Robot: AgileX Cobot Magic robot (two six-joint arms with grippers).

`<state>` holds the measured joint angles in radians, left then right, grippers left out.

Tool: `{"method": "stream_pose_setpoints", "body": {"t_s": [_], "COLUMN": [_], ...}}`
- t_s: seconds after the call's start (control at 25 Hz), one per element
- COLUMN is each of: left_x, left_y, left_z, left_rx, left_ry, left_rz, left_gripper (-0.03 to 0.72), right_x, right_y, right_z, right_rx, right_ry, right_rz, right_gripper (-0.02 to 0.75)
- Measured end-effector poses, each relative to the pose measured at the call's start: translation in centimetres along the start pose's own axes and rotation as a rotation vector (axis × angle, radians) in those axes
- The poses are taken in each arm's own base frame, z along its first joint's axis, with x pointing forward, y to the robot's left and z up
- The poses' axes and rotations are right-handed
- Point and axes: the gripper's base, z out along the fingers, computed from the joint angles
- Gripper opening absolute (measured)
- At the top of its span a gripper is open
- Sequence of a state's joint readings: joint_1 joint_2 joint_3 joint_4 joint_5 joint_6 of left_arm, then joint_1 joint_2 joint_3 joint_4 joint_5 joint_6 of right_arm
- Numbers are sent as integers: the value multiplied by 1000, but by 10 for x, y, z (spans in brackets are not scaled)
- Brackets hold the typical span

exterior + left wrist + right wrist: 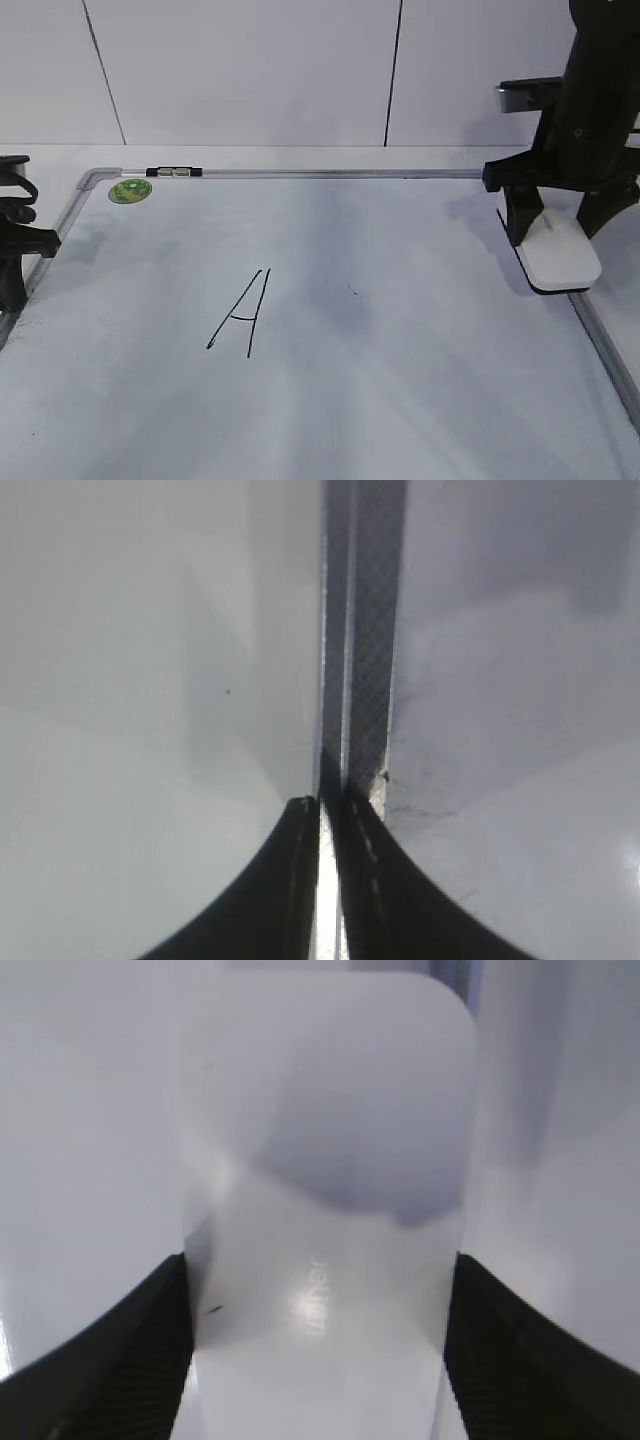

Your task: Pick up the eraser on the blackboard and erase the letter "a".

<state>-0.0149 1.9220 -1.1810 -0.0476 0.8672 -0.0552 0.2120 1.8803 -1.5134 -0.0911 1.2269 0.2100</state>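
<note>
At the right edge of the blackboard (400, 330) lay the eraser (558, 252), a glossy white oblong with rounded ends and a thin dark base, its long axis following the frame, the right gripper (563, 218) straddling it with fingers apart, the left gripper (328, 880) clenched

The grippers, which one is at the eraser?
The right gripper: its fingers stand either side of the white eraser near the board's right edge. The left gripper sits at the left edge, with the board's frame between its fingers.
</note>
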Motion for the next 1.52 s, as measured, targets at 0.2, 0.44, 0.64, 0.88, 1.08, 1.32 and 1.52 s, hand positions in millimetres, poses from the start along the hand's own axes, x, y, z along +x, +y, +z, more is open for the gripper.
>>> {"method": "stream_pose_setpoints", "body": {"t_s": [0.2, 0.44, 0.64, 0.88, 1.08, 1.32, 1.52], "left_x": [0, 0, 0, 0, 0, 0, 0], "left_y": [0, 0, 0, 0, 0, -1, -1], "left_z": [0, 0, 0, 0, 0, 0, 0], "left_rx": [0, 1, 3, 4, 4, 6, 6], "left_ry": [0, 0, 0, 0, 0, 0, 0], "left_rz": [0, -1, -2, -4, -4, -5, -5], "left_gripper": [52, 52, 52, 52, 52, 52, 52], "right_x": [-13, -16, -17, -19, -20, -21, -22], "right_y": [0, -17, -17, -16, -15, -15, -16], "right_z": [9, 15, 19, 31, 38, 45, 49], "right_rx": [-41, -48, -52, -54, -52, -42, -26], "right_ry": [11, 24, 36, 66, 80, 94, 103], "right_rz": [12, 50, 45, 41, 37, 32, 25], "right_gripper": [561, 561, 561, 561, 561, 561, 561]}}
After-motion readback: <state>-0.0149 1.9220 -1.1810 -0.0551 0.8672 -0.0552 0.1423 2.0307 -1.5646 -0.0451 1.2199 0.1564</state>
